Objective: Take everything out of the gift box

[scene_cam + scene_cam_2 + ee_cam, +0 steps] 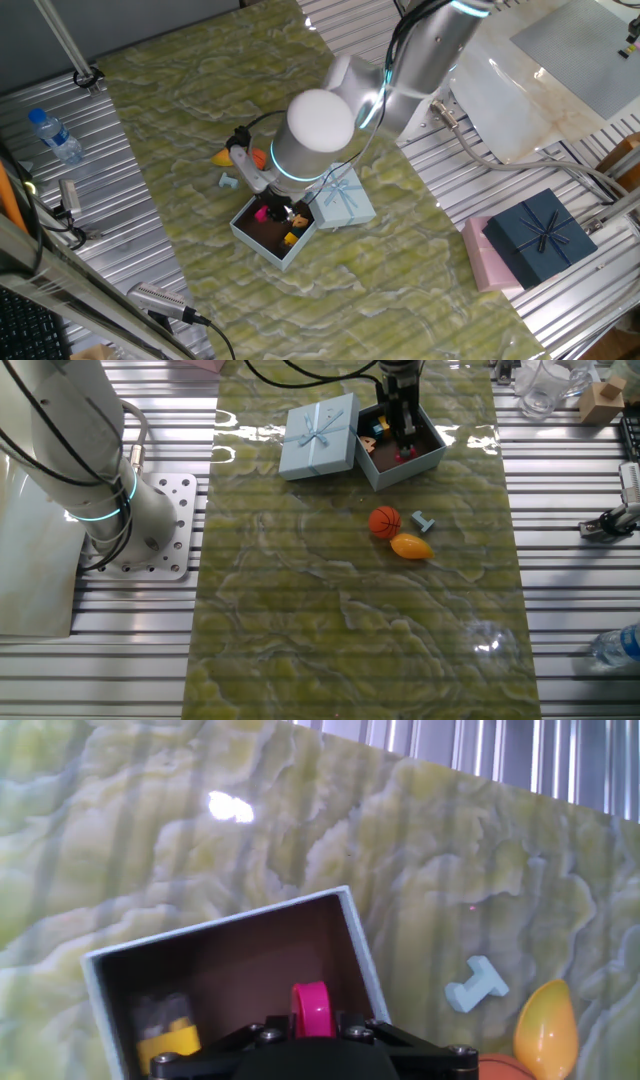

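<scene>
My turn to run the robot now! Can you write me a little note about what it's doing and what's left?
Pincer: down inside the gift box, over the magenta piece; set nearly shut.
Lid: off, lying beside the box.
Already out on the mat: basketball, mango-like fruit, small pale-blue piece.
Still in the box: magenta piece, yellow piece, small orange-and-yellow bits.

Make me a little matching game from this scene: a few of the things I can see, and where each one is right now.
Things:
1. basketball
2. magenta piece
3. lid
4. water bottle

Places:
A. inside the gift box
B. on the green mat beside the mango-like fruit
C. on the metal table, off the mat
D. lying next to the gift box, bow up

Pairs: 1-B, 2-A, 3-D, 4-C
</scene>
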